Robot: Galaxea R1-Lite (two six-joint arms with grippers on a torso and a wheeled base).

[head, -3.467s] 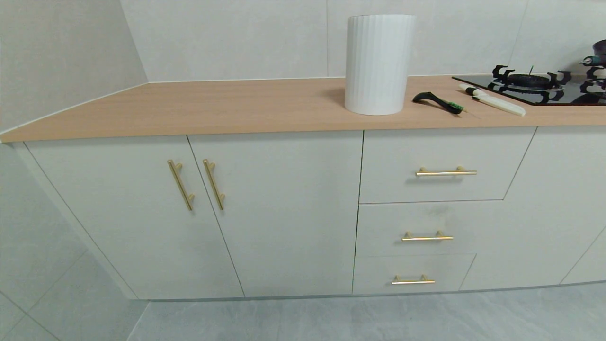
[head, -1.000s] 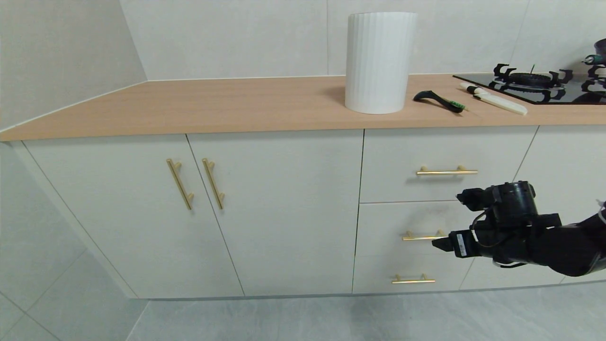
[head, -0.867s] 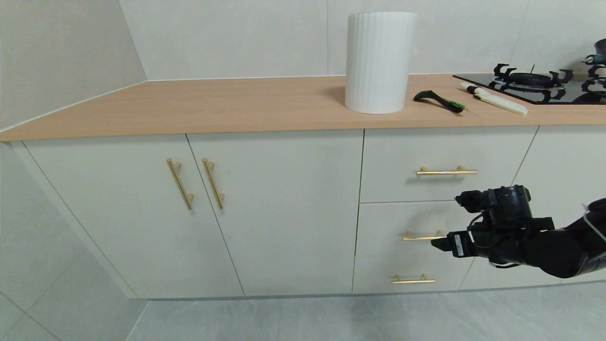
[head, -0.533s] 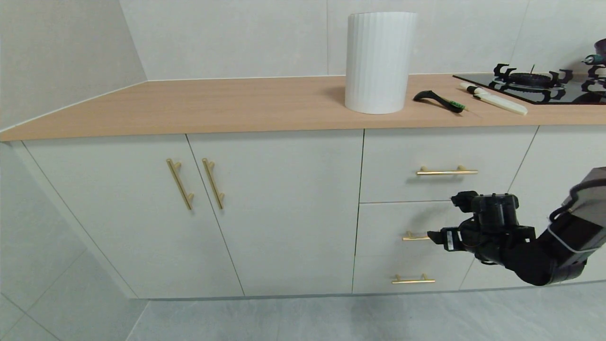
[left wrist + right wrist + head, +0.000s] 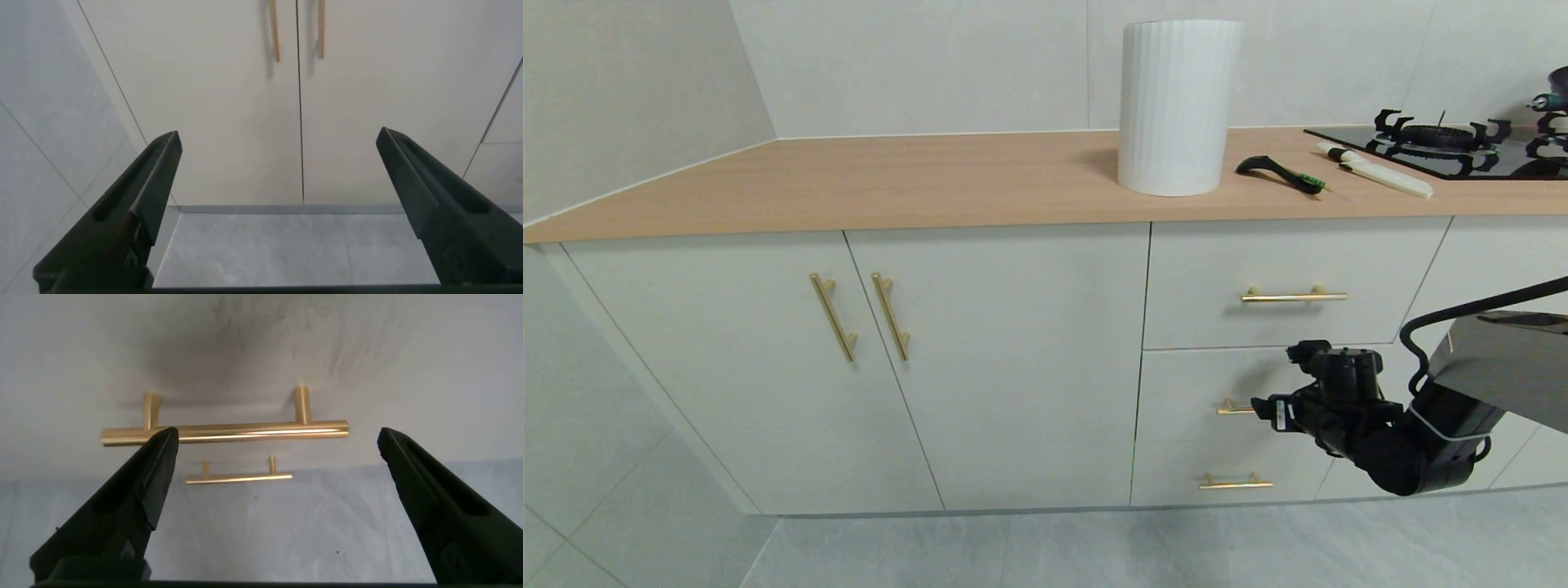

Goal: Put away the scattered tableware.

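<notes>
While its two fingers stand wide apart with nothing held, the right tool (image 5: 274,449) sits low and close in front of the middle drawer (image 5: 1196,380). The gold middle drawer handle (image 5: 225,433) lies across the gap between the fingers, but they do not touch it yet. Below it is the bottom drawer handle (image 5: 239,477), and above it is the top drawer (image 5: 1217,282). All three drawers are shut.

The left tool (image 5: 278,155) is wide open too and holds nothing. It is low down, facing the cupboard doors (image 5: 368,106) and the floor (image 5: 286,245).

Up on the table (image 5: 931,180), far from both tools, two things wait to be put away. A black utensil (image 5: 1278,174) with a green end lies just right of the tall white tub (image 5: 1174,106). A long white utensil (image 5: 1376,174) lies a little farther right, next to the stove (image 5: 1437,143).

So the job has hardly begun. Nothing is put away, and no drawer is open. It looks like the right tool is getting ready to grab the middle handle and pull. After that, each utensil must be picked up, placed inside, and the drawer pushed shut.
</notes>
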